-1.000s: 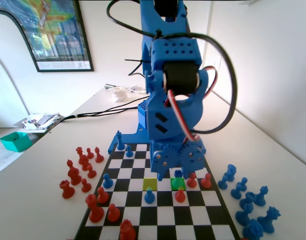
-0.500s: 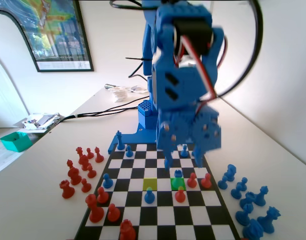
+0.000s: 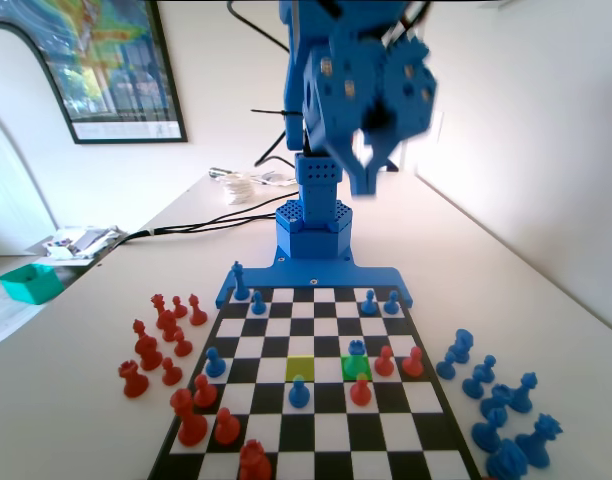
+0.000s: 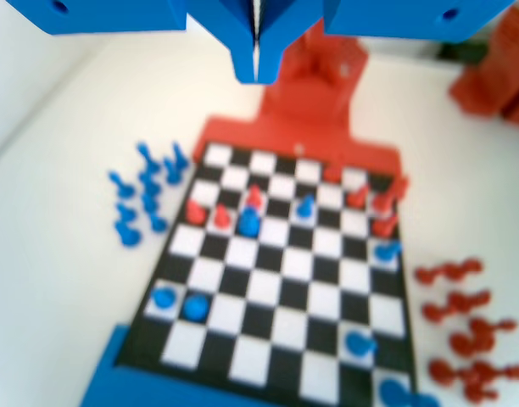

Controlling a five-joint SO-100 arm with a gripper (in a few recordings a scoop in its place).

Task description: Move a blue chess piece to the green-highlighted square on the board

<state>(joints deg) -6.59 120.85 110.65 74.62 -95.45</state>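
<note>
Fixed view: my blue hand (image 3: 369, 165) hangs high up, pinched closed, holding nothing. Far below it, the small blue plastic crown-topped piece (image 3: 357, 349) sits on the bright green square (image 3: 357, 366) of the black-and-white board (image 3: 316, 425).

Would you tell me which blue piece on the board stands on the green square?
The crown-topped blue piece, at the far edge of the green square; the round-headed pawn stands near the yellow-green square.
</note>
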